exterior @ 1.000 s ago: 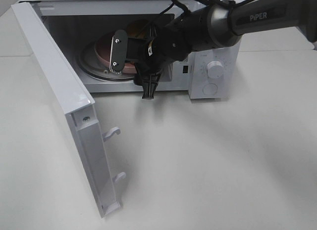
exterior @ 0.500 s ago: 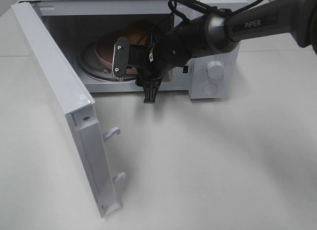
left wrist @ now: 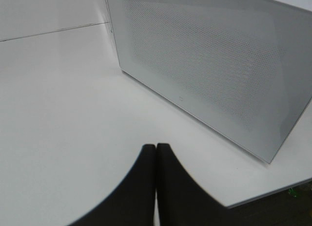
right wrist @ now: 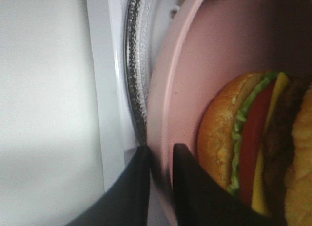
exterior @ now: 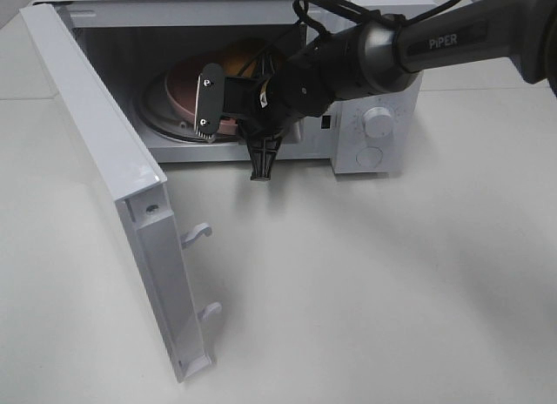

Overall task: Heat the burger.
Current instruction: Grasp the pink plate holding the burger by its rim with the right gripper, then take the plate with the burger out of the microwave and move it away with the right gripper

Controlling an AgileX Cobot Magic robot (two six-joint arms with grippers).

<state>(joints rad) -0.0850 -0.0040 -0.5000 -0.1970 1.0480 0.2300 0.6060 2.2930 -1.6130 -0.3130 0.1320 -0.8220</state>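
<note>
Since a second ago the right claw point(right wrist: 160, 160) has narrowed its jaws onto the near rim of the pink plate point(right wrist: 195, 65) and the arm has edged slightly down at the microwave point(exterior: 383, 82) mouth; now the two dark fingers point(right wrist: 134, 187) sit one on each side of the plate's edge, pinching it. On that plate, inside the microwave cavity, lies the burger point(right wrist: 253, 143), its golden bun, green lettuce, red tomato, yellow cheese and dark patty all showing in the right wrist view. Beneath the plate is the microwave's glass turntable point(right wrist: 134, 55), its ridged rim just outside the plate's rim. From the high camera the burger's bun point(exterior: 248, 56) shows behind the arm, deep in the cavity, and the microwave door point(exterior: 113, 169) stands swung wide open, out over the white tabletop point(exterior: 392, 291). Beside the microwave's perforated door, the left claw point(left wrist: 156, 153) hovers over the tabletop with its fingers pressed together, holding nothing.
</note>
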